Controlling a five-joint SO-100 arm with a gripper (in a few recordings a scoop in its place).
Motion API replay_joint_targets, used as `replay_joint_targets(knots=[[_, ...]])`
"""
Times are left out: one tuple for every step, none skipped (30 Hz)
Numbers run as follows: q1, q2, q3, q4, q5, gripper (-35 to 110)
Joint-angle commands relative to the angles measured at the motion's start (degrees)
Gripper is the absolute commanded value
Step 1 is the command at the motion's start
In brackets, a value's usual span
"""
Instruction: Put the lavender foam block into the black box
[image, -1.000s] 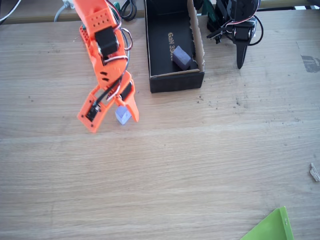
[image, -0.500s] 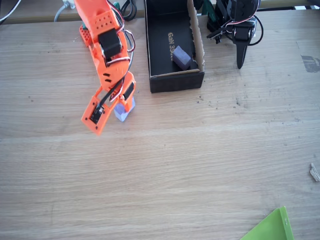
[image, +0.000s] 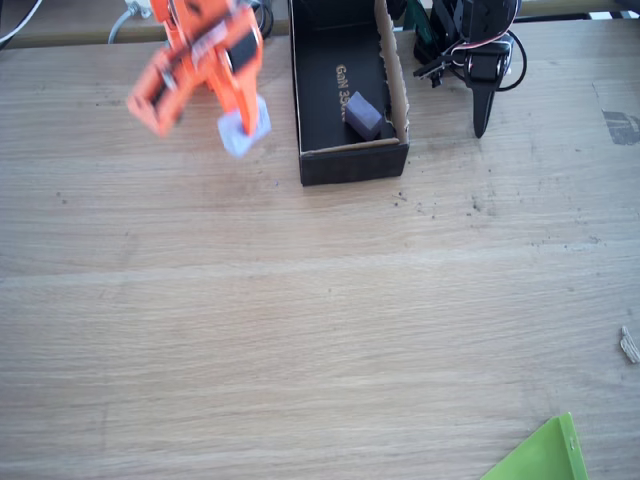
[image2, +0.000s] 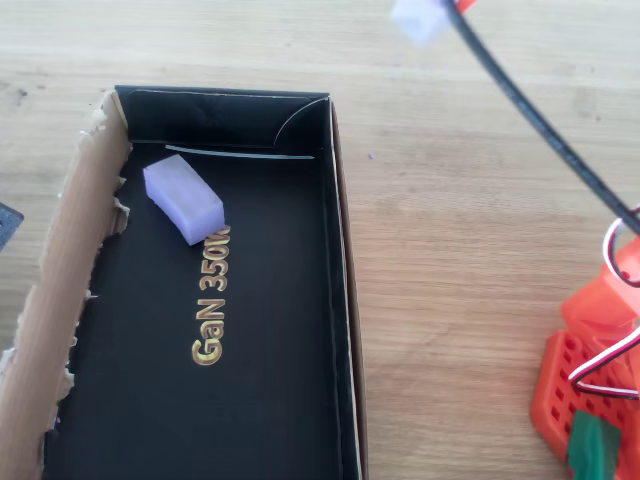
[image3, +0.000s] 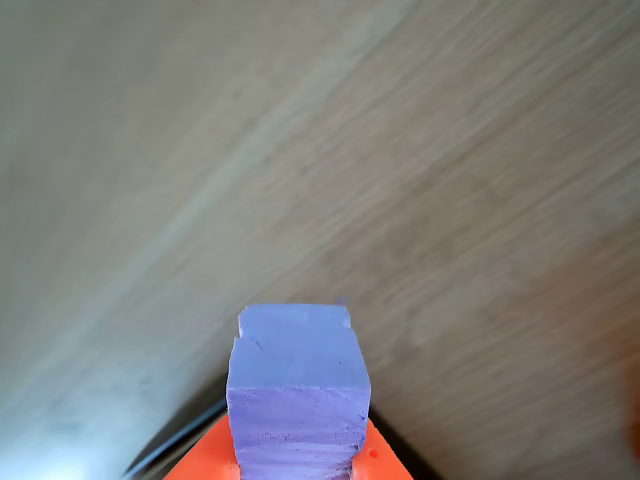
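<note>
Above the tabletop (image: 320, 300), far left | orange gripper (image: 238, 125) grasping the lavender foam block (image: 242, 128), lifted clear of the wood, blurred | black box (image: 350, 165) just right of it, apart | darker purple block (image: 364, 116) lying inside the box beside gold lettering (image2: 212, 310)

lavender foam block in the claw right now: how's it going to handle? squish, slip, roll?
The lavender foam block looks soft and light: its edges are nicked, so the claw probably dents it a little. The matte, rough faces suggest it won't slip easily. Being flat-sided, it should land in the black box without rolling, though it may bounce or tip.
</note>
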Motion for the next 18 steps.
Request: replay_joint_targets(knots=[[-3.5,7.5,2.1,1.1,-1.0,0],[-5.1,8.0,2.5,1.1,-1.5,2],[-7.0,8.3,2.9,1.1,-2.2,5],[-9.5,8.8,3.1,0.2,-4.0,1],[-12.4,9.3,3.3,-0.8,-6.6,1],[-15.5,9.8,3.9,-1.9,-8.6,2],[-18.6,9.8,4.0,-2.7,-10.2,0],[-21.8,9.5,4.4,-4.1,-12.0,0],[-25.0,9.0,4.6,-5.2,-12.6,0],[-28.0,8.0,4.6,-6.4,-13.7,0],[-31.0,6.6,4.2,-7.3,-14.5,0],[-33.8,4.6,2.8,-6.5,-14.1,0],[-35.7,2.5,1.6,-6.3,-15.0,0],[-37.6,0.4,0.7,-6.8,-17.5,0],[-40.0,-1.7,0.0,-7.5,-19.9,0],[-42.4,-4.0,-1.7,-6.5,-21.3,0],[-44.1,-5.7,-2.4,-6.3,-23.4,0],[-45.3,-7.0,-3.3,-5.7,-25.0,0]])
